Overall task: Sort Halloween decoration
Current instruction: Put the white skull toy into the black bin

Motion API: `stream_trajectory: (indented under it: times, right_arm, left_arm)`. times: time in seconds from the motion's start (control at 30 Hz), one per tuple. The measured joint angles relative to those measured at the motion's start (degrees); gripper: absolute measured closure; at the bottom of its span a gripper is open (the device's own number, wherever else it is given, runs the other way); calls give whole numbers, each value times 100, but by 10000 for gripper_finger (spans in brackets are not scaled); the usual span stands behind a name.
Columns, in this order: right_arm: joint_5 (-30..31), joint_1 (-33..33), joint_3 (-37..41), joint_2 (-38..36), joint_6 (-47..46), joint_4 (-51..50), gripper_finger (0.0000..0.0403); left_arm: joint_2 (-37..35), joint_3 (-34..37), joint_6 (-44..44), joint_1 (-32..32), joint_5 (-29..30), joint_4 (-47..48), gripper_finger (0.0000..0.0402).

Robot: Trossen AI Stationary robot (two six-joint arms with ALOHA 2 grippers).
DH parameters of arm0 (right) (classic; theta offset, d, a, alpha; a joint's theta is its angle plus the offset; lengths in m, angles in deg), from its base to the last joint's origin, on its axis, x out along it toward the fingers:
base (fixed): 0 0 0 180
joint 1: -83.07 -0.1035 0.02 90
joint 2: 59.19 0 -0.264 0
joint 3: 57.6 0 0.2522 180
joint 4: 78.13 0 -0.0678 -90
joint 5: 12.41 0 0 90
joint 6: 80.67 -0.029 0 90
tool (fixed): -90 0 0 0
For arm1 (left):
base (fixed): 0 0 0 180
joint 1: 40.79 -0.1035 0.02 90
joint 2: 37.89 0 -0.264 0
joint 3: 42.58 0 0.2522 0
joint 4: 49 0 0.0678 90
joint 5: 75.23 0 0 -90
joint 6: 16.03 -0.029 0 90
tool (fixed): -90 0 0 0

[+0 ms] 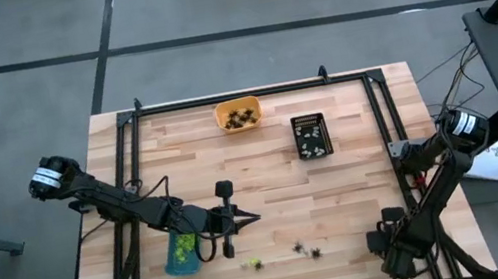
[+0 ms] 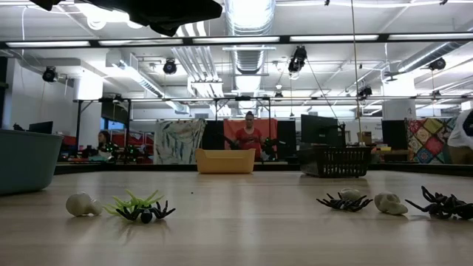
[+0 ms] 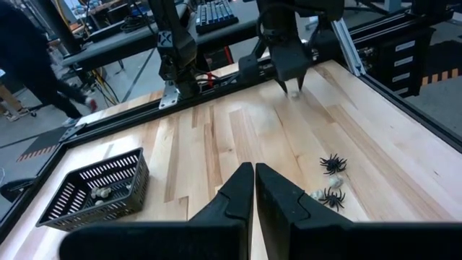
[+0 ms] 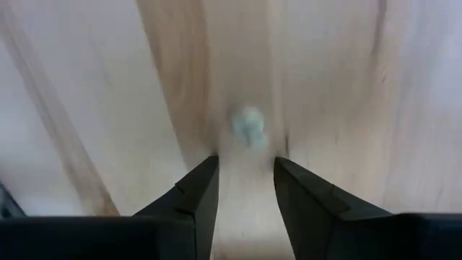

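The right gripper (image 4: 245,184) stands part open over the table (image 1: 359,192), empty, a whitish trinket (image 4: 249,128) lying just past its fingertips. The left gripper (image 3: 255,189) is closed (holding nothing) beside the blue tray (image 1: 179,254); black spiders (image 3: 333,164) lie ahead.

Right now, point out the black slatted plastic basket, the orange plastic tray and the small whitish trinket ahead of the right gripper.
black slatted plastic basket (image 1: 309,120): high view, its far rim.
orange plastic tray (image 1: 222,116): high view, its left wall.
small whitish trinket (image 4: 248,128): right wrist view, its middle.
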Motion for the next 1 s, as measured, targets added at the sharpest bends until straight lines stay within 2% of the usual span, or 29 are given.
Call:
stream_trajectory:
  times: [0.1, 0.33, 0.5, 0.8, 1.0]
  right_arm:
    - [270, 3, 0, -29, -166, 75, 270]
    - [276, 3, -11, -31, -5, 55, 250]
    - [512, 3, -11, -35, 100, 77, 245]
    - [552, 132, -13, -35, 192, 112, 263]
    - [511, 171, -17, -38, 366, 133, 295]
  left_arm:
    - [0, 0, 0, 0, 0, -4, 402]
    - [4, 0, 0, 0, 0, -4, 402]
    - [4, 0, 2, 0, 0, -4, 402]
    - [7, 0, 2, 0, 0, -4, 402]
    - [7, 0, 2, 0, 0, -4, 402]
